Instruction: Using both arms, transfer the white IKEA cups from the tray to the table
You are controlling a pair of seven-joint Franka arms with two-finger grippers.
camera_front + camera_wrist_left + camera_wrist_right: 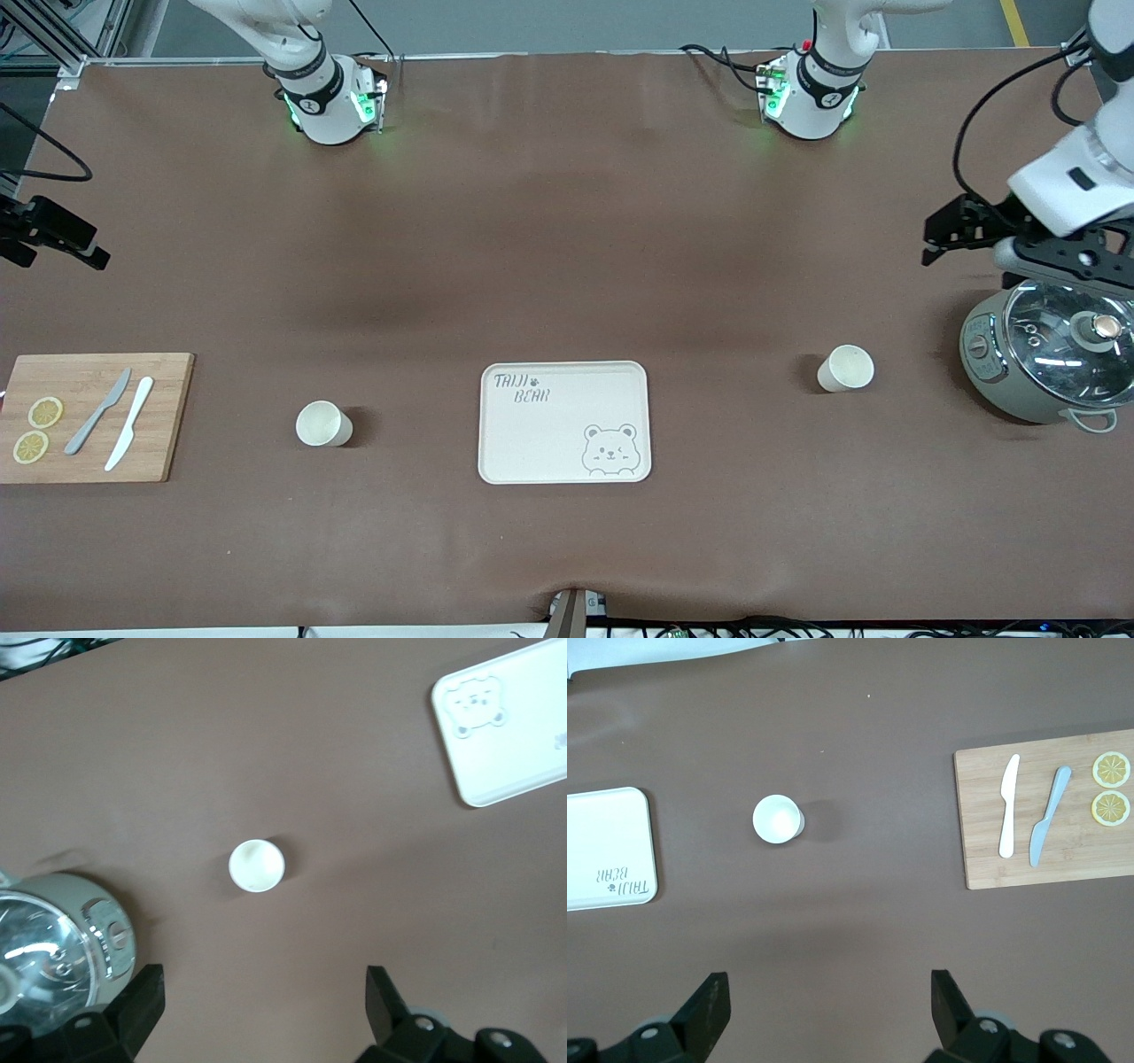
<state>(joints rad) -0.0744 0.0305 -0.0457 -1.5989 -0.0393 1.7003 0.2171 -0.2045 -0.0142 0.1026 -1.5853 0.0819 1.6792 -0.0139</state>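
Note:
Two small white cups stand upright on the brown table, one on each side of the bear-print tray [549, 443]. One cup [323, 424] stands toward the right arm's end and shows in the right wrist view as the cup [777, 819]. The other cup [846, 368] stands toward the left arm's end and shows in the left wrist view as the cup [257, 865]. My left gripper [935, 239] hangs open over bare table next to the pot, with nothing between its fingers [264, 979]. My right gripper [93, 248] hangs open and empty [830, 983] over the table's right-arm end.
A grey cooking pot with a glass lid [1045, 363] stands at the left arm's end. A wooden cutting board [89, 452] at the right arm's end holds two knives [115, 424] and two lemon slices [37, 429].

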